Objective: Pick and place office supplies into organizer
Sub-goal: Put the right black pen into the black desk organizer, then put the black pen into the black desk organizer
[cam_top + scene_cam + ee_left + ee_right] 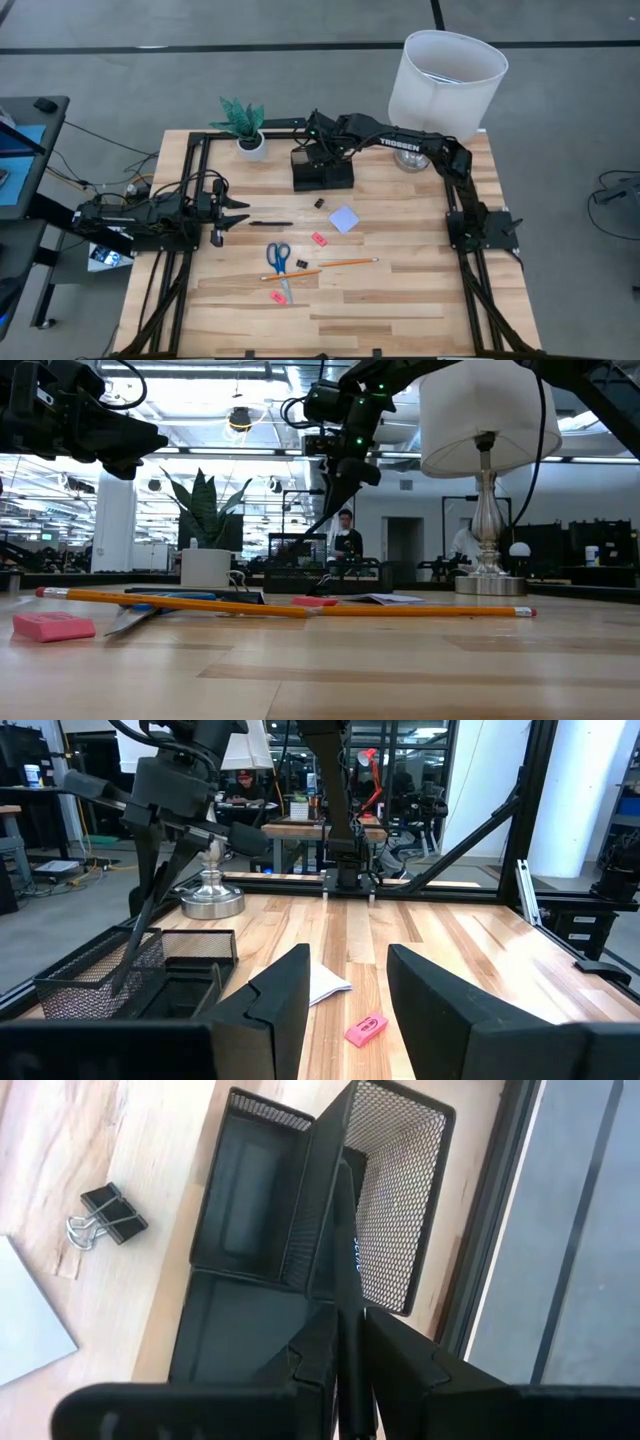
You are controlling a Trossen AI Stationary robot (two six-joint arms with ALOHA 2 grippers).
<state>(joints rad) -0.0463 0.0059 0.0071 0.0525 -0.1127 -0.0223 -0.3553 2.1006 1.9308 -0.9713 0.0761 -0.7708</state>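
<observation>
Organizer (322,168): black mesh, taller cup section plus lower tray compartments; sits at the far edge of the surface (400,300), just beside the white plant pot (252,146).

Writing readable: white "TROSSEN" on the right arm link (405,143). Nothing else legible; a small pale mark on the pen barrel cannot be read.

Near to far, relative to the organizer:
- pink eraser (278,297), nearest the front edge, well apart from the organizer.
- orange pencil (320,267), lying flat, its tip end close to the blue-handled scissors (279,262).
- second pink eraser (319,239), between the pencil and the organizer.
- second black pen (270,223), flat on the surface, left of that eraser.
- lavender note pad (344,219), square, near the organizer's front.
- black binder clip (108,1217) with silver wire handles, just beside the organizer's front.
- lamp (445,80) with white shade and silver base, right of the organizer.

Right hand (340,1342): over the organizer, clenched on a black pen (345,1250); pen is slim, dark, tilted, its lower end down inside the mesh cup section.

Left hand (232,212): well to the left of the organizer, fingers spread, holding nothing.
</observation>
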